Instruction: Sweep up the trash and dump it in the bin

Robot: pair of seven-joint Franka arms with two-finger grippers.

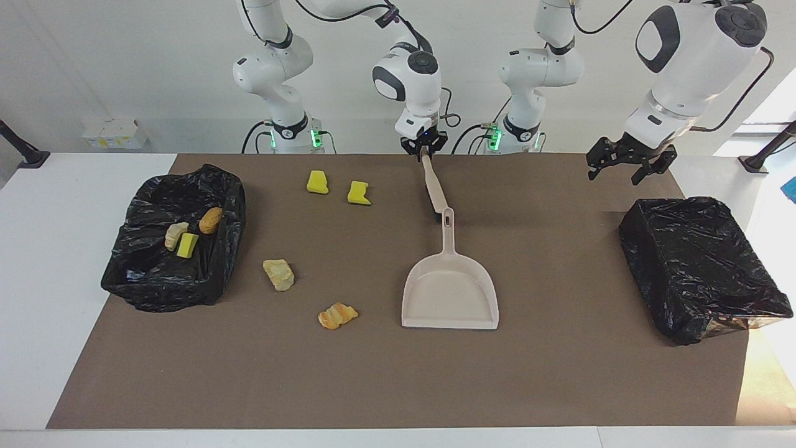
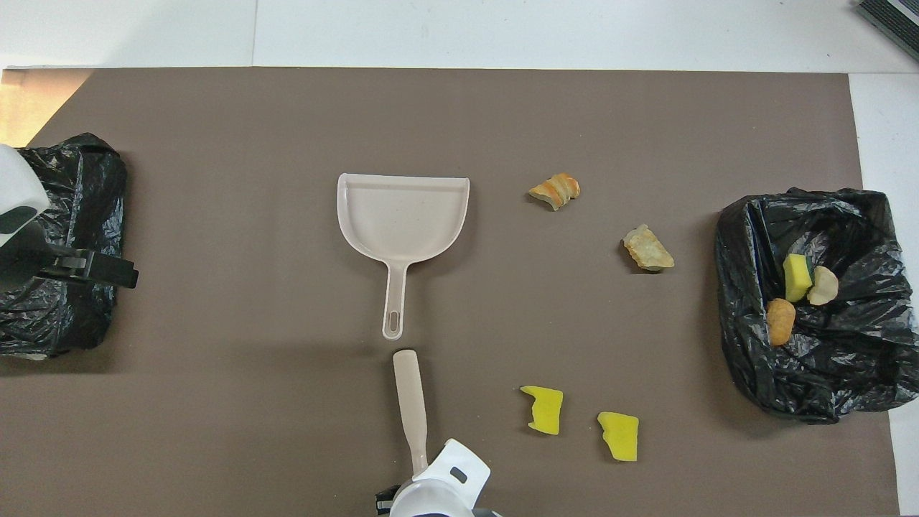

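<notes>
Brown mat (image 1: pixel 559 373): four scraps (image 1: pixel 278 274) loose, three in bin (image 1: pixel 155 280). Right gripper (image 1: pixel 424 148) clenched on brush (image 1: pixel 433 186) near dustpan (image 1: pixel 449 292). Left gripper (image 1: pixel 629 163) waits spread above second bin (image 1: pixel 703 267).

A flat brown rectangular mat (image 1: pixel 559 373) covers most of a white tabletop (image 1: pixel 56 261), leaving bare white margins at both ends and along the edge farthest from the robots. A plain white wall (image 1: pixel 124 62) stands at the robots' end. Small white and yellow boxes (image 1: pixel 114 133) sit against that wall. Bright daylight (image 1: pixel 768 109) enters at the left arm's end, casting a warm patch on the mat corner (image 2: pixel 32 100).
</notes>
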